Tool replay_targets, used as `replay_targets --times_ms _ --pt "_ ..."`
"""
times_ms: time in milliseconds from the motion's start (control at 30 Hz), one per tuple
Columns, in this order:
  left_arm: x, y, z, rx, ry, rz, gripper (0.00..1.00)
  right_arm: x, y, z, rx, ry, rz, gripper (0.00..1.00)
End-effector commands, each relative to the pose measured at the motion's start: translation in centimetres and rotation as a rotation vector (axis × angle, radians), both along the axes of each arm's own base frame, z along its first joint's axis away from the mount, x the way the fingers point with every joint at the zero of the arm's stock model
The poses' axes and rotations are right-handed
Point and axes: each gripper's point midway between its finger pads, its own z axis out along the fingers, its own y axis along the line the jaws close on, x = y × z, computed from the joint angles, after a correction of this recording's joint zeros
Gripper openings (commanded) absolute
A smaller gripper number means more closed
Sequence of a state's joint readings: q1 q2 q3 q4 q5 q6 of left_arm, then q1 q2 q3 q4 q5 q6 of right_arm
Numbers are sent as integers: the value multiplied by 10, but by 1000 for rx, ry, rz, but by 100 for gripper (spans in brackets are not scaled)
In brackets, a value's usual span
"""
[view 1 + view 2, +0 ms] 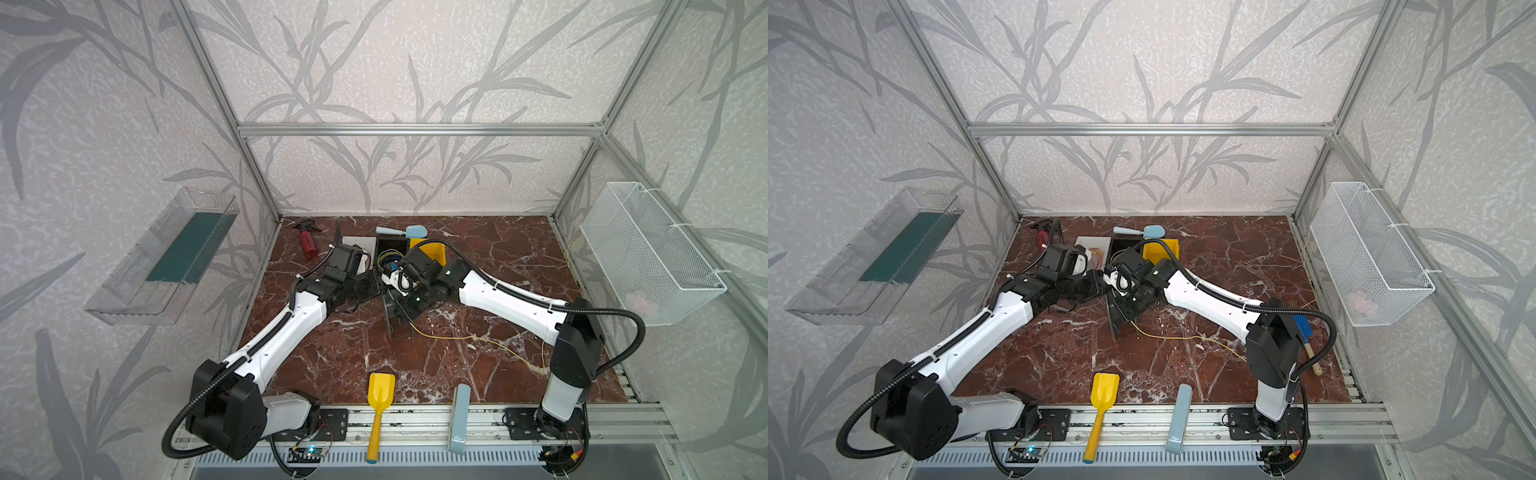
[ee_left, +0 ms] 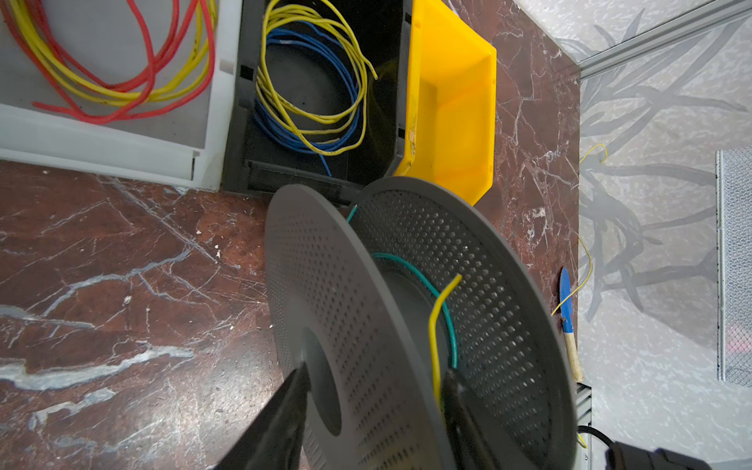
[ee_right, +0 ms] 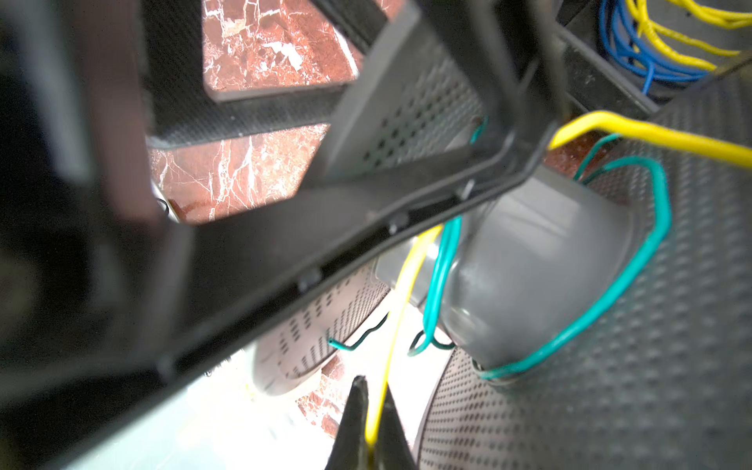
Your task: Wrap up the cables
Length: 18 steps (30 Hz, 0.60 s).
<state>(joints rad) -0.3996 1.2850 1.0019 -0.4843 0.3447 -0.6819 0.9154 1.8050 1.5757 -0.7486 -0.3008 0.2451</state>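
Well above the red marble surface, the right pincer pinches the yellow cable tight. Just beyond it, the left pincer stands half-parted astride a flange of the grey spool, with the cable's end lying against its inner finger.

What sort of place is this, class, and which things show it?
Probably a robot test cell: a silver aluminium frame lined with leaf-patterned panels, two white-and-black robot arms mounted on a front rail, and a red-brown marble-patterned tabletop.
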Motion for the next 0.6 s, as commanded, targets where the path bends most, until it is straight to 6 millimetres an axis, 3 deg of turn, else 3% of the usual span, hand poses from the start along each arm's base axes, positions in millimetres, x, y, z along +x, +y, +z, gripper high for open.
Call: replay_targets --times_ms 0,333,433,567 --pt "-22 -23 5 -37 11 -128 55 8 34 32 157 -65 46 0" --pt "-31 -24 -3 -24 3 -134 62 17 45 29 148 -59 27 0" --pt "-32 -25 3 -52 -18 -130 63 17 44 31 149 -62 26 0" --pt "-35 -22 17 -83 -83 -116 72 17 39 33 144 -77 8 0"
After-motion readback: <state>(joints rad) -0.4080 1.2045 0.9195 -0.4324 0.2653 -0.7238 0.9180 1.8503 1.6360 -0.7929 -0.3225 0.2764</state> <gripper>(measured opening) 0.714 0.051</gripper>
